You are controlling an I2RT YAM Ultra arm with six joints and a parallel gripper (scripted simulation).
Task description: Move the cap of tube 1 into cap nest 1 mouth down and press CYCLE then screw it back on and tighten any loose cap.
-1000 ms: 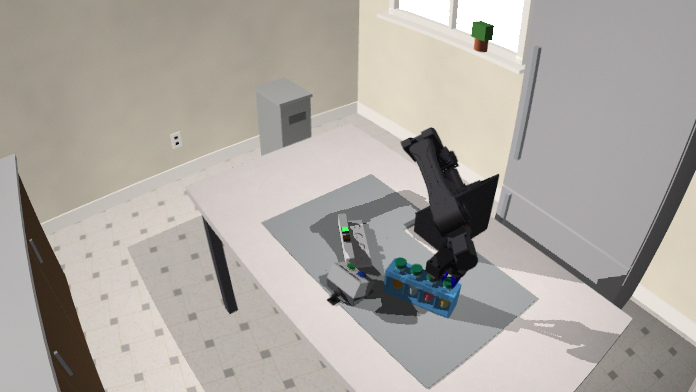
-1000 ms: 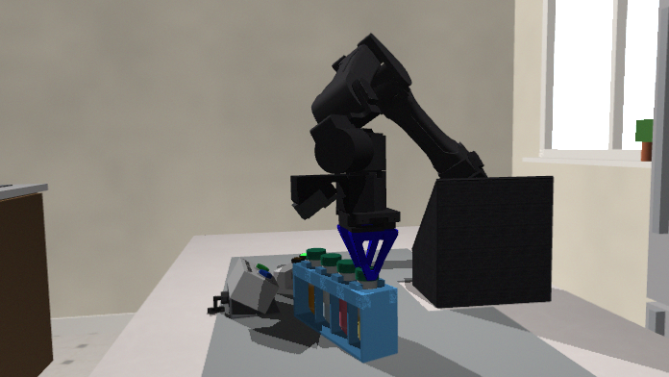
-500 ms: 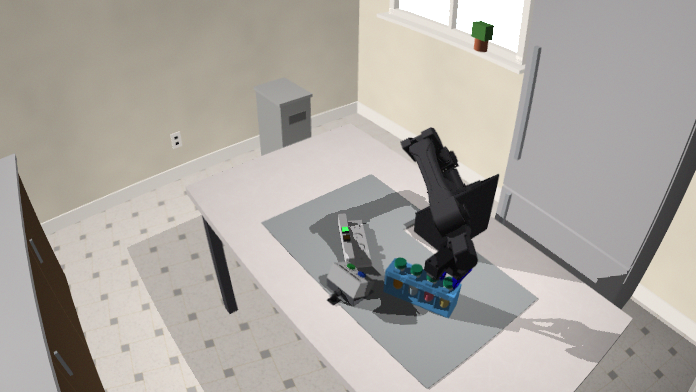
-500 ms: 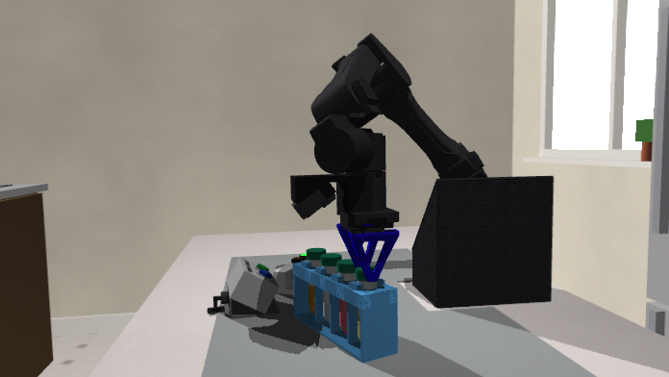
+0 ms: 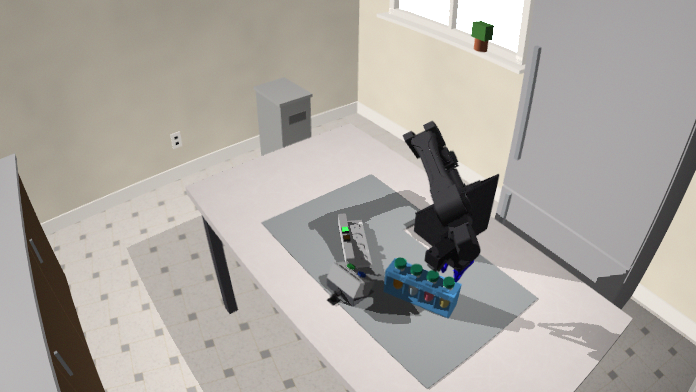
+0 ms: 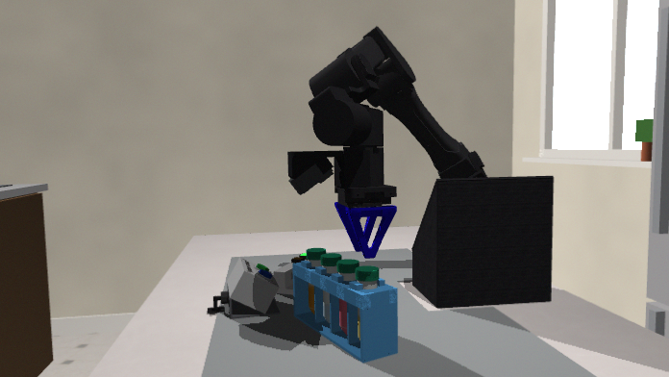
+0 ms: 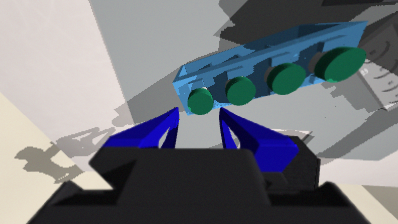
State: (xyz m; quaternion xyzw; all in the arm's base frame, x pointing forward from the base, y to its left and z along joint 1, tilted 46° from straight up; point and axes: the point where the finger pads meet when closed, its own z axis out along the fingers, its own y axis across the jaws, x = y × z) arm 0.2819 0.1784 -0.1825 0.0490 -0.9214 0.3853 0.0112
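The blue decapping station (image 5: 422, 290) holds four tubes, each with a green cap on. The end cap nearest my gripper, on tube 1 (image 5: 449, 282), also shows in the exterior view (image 6: 367, 274) and at the left of the row in the wrist view (image 7: 201, 100). My gripper (image 6: 366, 252) hangs just above and behind this cap, apart from it. Its blue fingers stand open with nothing between them. The cap tray (image 5: 357, 242) lies beyond the station; its nests look empty. A green lamp (image 5: 345, 229) is lit on the console behind it.
A grey key box (image 5: 347, 282) with a green key (image 5: 351, 267) and a blue key (image 5: 361, 274) sits to the left of the station. The arm's black base block (image 6: 481, 240) stands behind. All rest on a grey mat.
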